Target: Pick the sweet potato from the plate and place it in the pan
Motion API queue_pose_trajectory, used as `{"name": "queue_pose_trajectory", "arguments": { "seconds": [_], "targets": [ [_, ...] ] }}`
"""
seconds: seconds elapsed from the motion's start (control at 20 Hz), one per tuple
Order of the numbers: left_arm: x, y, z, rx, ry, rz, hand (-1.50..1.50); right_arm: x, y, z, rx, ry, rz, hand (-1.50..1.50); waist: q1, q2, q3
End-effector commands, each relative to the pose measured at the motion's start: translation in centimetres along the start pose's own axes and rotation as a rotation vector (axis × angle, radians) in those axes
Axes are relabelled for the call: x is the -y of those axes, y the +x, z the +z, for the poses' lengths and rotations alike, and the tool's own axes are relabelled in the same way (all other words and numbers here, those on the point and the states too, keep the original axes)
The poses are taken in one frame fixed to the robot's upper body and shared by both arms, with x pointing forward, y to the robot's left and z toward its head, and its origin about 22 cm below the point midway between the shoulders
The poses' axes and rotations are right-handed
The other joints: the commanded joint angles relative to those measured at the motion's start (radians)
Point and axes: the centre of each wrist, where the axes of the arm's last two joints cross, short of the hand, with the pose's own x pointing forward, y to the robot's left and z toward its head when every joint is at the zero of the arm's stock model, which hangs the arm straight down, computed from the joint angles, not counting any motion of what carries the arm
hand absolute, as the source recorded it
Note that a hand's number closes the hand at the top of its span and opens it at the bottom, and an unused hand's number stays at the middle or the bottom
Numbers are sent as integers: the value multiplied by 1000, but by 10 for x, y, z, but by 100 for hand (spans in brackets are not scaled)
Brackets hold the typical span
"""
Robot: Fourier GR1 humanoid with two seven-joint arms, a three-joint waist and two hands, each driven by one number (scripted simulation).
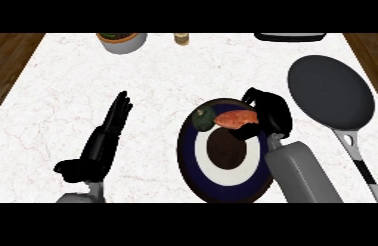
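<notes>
The right forearm (303, 172) comes in from the lower right edge and slants up and left, so the right hand (269, 112) sits over the upper right rim of the plate (193, 162). Its fingers (255, 96) and thumb (244, 132) are curled round the right end of the sweet potato (236, 118), gripping it from the side. The sweet potato lies across the plate's upper part, long axis roughly level, its orange body showing to the left of the hand; whether it touches the plate or is just off it cannot be told.

The left hand (107, 132) rests at the left of the table (192, 72), well apart from the plate, fingers straight and together, pointing up and slightly right, thumb out to the lower left. It holds nothing.

One plate: dark blue rim, white ring, dark brown middle. One sweet potato. One dark green vegetable (204, 118) just beside the sweet potato's left end, on the plate's upper left. One pan (328, 95), dark grey and bare inside, to the right of the plate, its handle (358, 157) running toward the lower right edge. At the far edge stand one grey bowl (122, 42) holding something dark, one small jar (181, 38) and one dark flat thing (290, 37), cut by the frame.
</notes>
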Motion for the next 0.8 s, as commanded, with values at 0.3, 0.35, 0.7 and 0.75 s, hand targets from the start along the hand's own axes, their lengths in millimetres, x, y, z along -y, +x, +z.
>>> {"name": "queue_pose_trajectory", "arguments": {
  "seconds": [0.3,0.35,0.7,0.75],
  "targets": [
    [-7,0,1,-11,6,-8,0,40,80,3,-154,-480,-123,150,-3,1,3],
    [2,5,6,-13,17,-2,0,53,84,11,-167,-492,-116,150,-9,-3,3],
    [-13,-2,-9,1,15,3,0,79,47,-14,-292,-580,-287,150,-11,3,3],
    [6,-6,3,4,21,-6,0,96,27,-17,-302,-598,-312,150,-11,2,3]
  ]
}}
